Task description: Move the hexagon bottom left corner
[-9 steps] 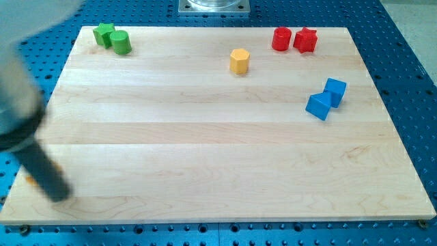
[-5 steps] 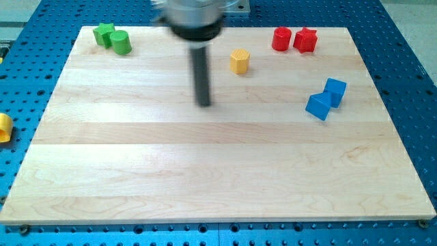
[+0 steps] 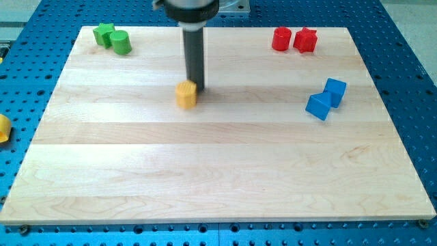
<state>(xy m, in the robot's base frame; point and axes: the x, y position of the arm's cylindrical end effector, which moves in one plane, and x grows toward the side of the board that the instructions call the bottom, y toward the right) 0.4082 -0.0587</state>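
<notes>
The yellow hexagon block [image 3: 186, 94] sits on the wooden board [image 3: 218, 171], a little left of centre in the upper half. My tip [image 3: 197, 87] is right against the hexagon's upper right side. The rod rises from there to the arm's head at the view's top.
A green star [image 3: 103, 32] and green cylinder [image 3: 121, 42] sit at the top left. A red cylinder [image 3: 280, 38] and red star [image 3: 305, 39] sit at the top right. Two blue blocks [image 3: 326, 98] lie at the right. A yellow object [image 3: 3, 128] lies off the board at the left.
The rod moved from the board's bottom left to its upper middle. The yellow hexagon has slid from the upper centre down and to the left, with my tip now behind it.
</notes>
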